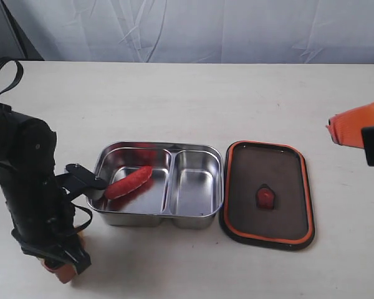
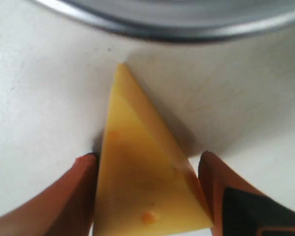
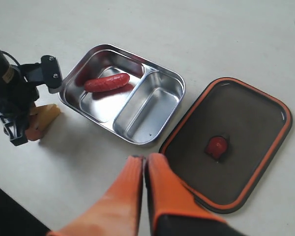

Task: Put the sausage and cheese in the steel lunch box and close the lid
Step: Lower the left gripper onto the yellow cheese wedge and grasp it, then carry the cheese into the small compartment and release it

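Task state at this moment. I read one step of three as done: the sausage (image 1: 128, 181) lies slantwise in the larger compartment of the box (image 1: 156, 219), while the smaller compartment is bare. The cheese (image 2: 142, 187) is not yet in; it rests on the surface (image 1: 187, 93) just outside the box wall on the larger-compartment side. The lid (image 1: 287, 180) is off, lying flat with its seal side up just beside the smaller-compartment end.

Left tool (image 2: 147, 158): fingers (image 2: 73, 191) spread to either flank of the cheese, at or very near its sides; I cannot tell whether they already press it. Right tool (image 3: 145, 164): fingers pressed together, holding nothing, hanging clear above the surface near the lid.

Remaining, as I judge it: lift the cheese into the box, then seat the lid.

Materials. Box: polished steel, mirror-bright, rounded corners, one divider. Sausage: glossy red, slightly curved. Cheese: matt yellow wedge that tapers to a sharp point toward the box, with small orange spots. Lid: dark smoky panel with an orange seal rim and a red-orange tab (image 1: 265, 197) at its centre. Surface: pale and matt.
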